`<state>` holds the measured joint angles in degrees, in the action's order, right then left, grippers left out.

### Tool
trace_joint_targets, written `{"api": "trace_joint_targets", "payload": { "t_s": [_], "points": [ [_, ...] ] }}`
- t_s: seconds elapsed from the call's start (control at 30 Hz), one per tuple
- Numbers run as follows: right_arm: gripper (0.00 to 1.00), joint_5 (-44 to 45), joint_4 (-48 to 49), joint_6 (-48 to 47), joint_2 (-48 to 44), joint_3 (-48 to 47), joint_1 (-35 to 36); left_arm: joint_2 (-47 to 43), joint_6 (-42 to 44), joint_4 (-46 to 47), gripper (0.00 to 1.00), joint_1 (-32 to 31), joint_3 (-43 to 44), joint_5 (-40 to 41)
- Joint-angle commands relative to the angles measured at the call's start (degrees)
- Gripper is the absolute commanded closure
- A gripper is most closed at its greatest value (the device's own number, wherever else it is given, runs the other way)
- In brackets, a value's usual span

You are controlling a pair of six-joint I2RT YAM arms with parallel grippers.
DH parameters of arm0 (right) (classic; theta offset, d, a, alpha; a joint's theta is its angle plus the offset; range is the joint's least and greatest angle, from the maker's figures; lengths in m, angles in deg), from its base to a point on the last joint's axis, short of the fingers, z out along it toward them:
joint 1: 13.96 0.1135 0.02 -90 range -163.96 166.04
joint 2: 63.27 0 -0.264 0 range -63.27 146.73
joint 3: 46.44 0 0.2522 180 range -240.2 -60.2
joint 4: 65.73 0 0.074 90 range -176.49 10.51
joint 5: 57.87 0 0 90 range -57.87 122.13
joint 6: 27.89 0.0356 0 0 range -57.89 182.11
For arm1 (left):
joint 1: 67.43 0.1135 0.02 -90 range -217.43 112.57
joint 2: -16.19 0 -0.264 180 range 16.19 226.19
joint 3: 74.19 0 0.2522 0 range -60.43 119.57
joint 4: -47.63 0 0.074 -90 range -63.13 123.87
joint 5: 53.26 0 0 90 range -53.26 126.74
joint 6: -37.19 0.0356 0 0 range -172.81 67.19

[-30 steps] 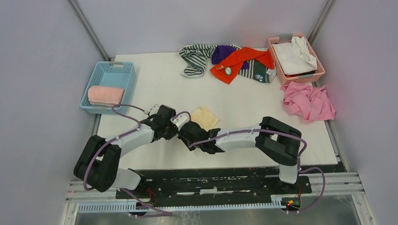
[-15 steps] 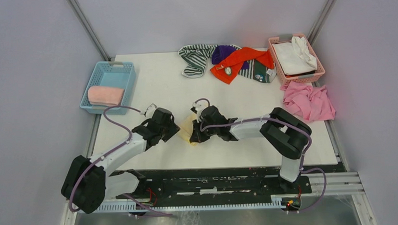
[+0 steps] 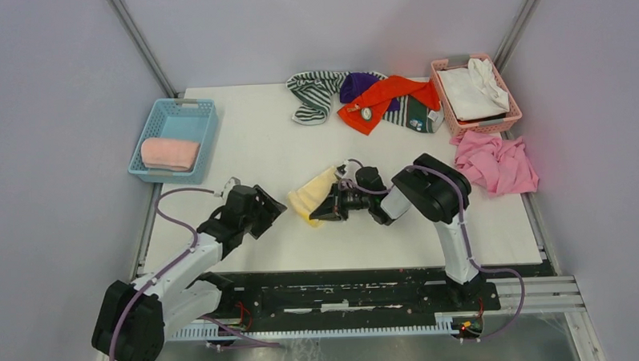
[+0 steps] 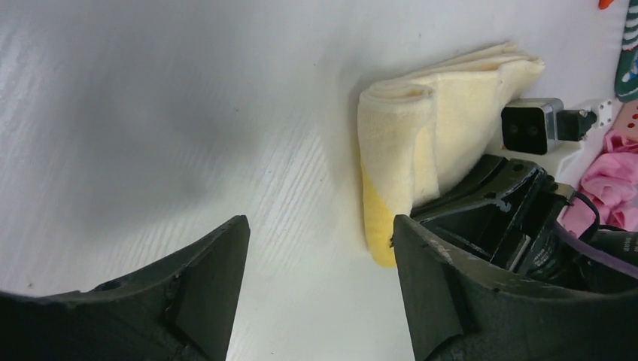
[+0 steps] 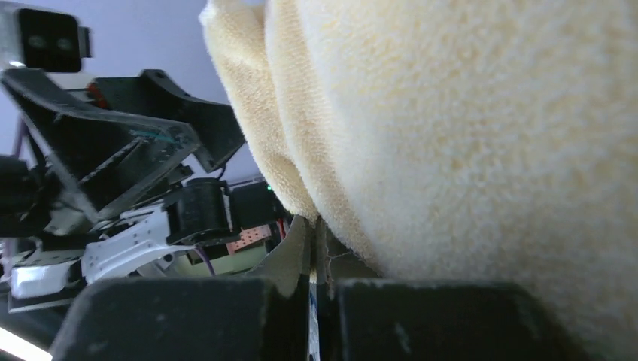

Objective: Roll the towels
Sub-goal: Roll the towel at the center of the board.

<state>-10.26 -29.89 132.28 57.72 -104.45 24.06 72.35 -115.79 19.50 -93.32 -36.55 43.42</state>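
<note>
The pale yellow towel (image 3: 307, 198) (image 4: 421, 128) (image 5: 466, 135) lies folded at mid-table, its right end caught in my right gripper (image 3: 327, 209) (image 5: 316, 289), whose jaws are shut on its edge. Left of it, my left gripper (image 3: 263, 211) (image 4: 320, 248) stands open and apart from the towel, with only bare table between its fingers. More towels lie in a heap at the back: striped (image 3: 312, 92), purple (image 3: 356, 84), orange-red (image 3: 382, 98) and dark green (image 3: 417, 113). A crumpled pink towel (image 3: 496, 162) sits at the right edge.
A blue basket (image 3: 187, 113) at the left holds a folded light pink towel (image 3: 169, 152). A pink basket (image 3: 448, 104) at the back right holds white cloth (image 3: 469, 87). The right arm's elbow (image 3: 429, 189) stands close behind its gripper.
My left gripper has opened and risen a little, beside the yellow towel. My right gripper has shut on the towel and swung to its right side.
</note>
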Motion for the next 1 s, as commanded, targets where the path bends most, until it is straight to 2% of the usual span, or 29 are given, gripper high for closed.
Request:
{"api": "trace_joint_targets", "payload": {
  "t_s": [0.0,0.1,0.27,0.47,0.63,0.77,0.97],
  "points": [
    [0.99,-3.9,19.4,16.8,5.9,2.2,-2.9,1.0,-1.1,10.4,0.23,2.1,-1.7,-7.7],
    [0.99,-4.3,17.3,16.0,6.4,2.8,-3.8,3.7,-0.8,13.8,0.22,2.6,-1.8,-9.7],
    [0.99,-4.2,5.1,9.2,3.6,2.9,-4.4,9.9,0.0,18.1,0.22,3.6,0.2,-11.5],
    [0.99,-4.3,3.6,8.2,4.5,3.1,-4.6,19.2,-0.4,24.5,0.24,4.7,3.2,-13.1],
    [0.99,-4.3,3.3,7.8,5.0,3.2,-4.6,25.8,-0.8,29.1,0.32,5.0,4.6,-14.4],
    [0.99,-4.3,2.6,7.2,4.7,3.3,-4.6,29.4,-1.0,29.2,0.41,5.0,5.2,-14.1],
    [0.99,-3.5,-4.1,2.8,2.0,3.0,-4.6,33.2,-0.3,30.2,0.57,5.0,4.6,-12.3]
  ]
}}
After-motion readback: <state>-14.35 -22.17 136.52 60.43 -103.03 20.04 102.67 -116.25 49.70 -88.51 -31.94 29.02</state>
